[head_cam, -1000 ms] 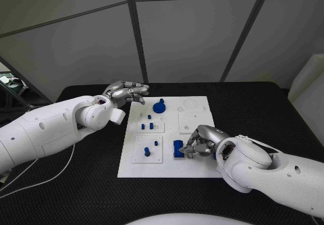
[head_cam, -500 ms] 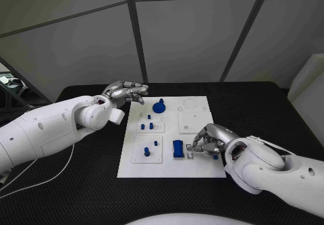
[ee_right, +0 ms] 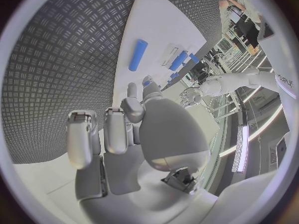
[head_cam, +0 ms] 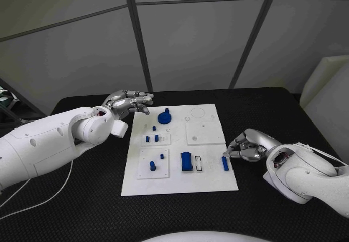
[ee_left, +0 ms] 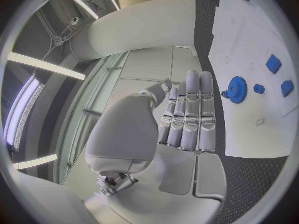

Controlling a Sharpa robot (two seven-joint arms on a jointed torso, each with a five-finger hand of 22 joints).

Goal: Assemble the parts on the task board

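Head view, left to right: the left hand (head_cam: 131, 103) hovers at the 10 o'clock corner of the task board (head_cam: 211, 181), fingers loosely curled and holding nothing. On the board, the blue gear (head_cam: 165, 118) and several small parts appear seated, while a blue rod (head_cam: 225, 164) lies loose at 4 o'clock. The right hand (head_cam: 249, 146) sits off the board's 3 o'clock edge, fingers curled in and empty; assembly is judged partly complete.
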